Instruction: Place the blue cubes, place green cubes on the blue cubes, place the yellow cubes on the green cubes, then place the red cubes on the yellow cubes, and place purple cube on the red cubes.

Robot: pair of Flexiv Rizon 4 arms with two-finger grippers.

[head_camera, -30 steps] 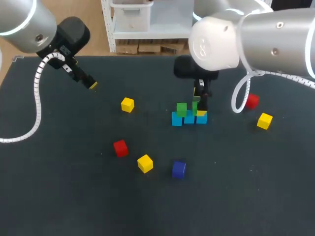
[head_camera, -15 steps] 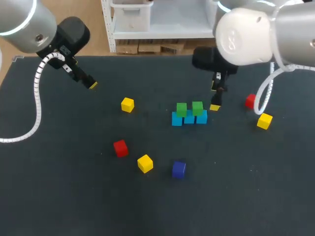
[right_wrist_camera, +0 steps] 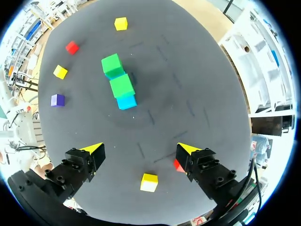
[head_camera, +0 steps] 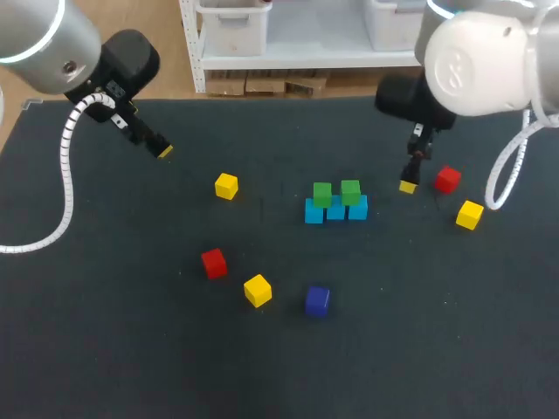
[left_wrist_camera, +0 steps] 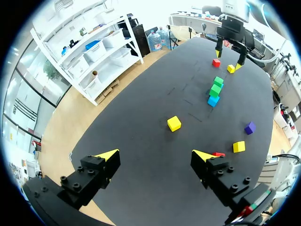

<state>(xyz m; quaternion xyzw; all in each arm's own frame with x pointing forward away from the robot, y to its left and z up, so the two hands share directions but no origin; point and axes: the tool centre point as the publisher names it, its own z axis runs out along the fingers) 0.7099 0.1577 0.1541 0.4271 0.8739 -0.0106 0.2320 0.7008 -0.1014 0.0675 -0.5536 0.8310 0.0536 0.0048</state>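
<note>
Three blue cubes (head_camera: 336, 210) stand in a row at mid-table, with two green cubes (head_camera: 322, 194) (head_camera: 351, 191) on top. My right gripper (head_camera: 409, 183) hangs open and empty to their right, next to a red cube (head_camera: 448, 180) and a yellow cube (head_camera: 469, 214). In the right wrist view that yellow cube (right_wrist_camera: 149, 182) lies under the open gripper (right_wrist_camera: 139, 149), and the red cube (right_wrist_camera: 178, 165) peeks out beside one finger. My left gripper (head_camera: 164, 151) (left_wrist_camera: 154, 155) stands open and empty at the far left. Its nearest cube is a yellow one (head_camera: 226, 186).
Loose on the near half lie a red cube (head_camera: 213, 262), a yellow cube (head_camera: 257, 290) and a purple cube (head_camera: 317, 300). The left arm's white cable (head_camera: 65, 175) hangs over the table's left side.
My right gripper has drawn away from the stack to the right, leaving the second green cube on the blue row. It now hangs by the red cube. The left arm has not moved.
</note>
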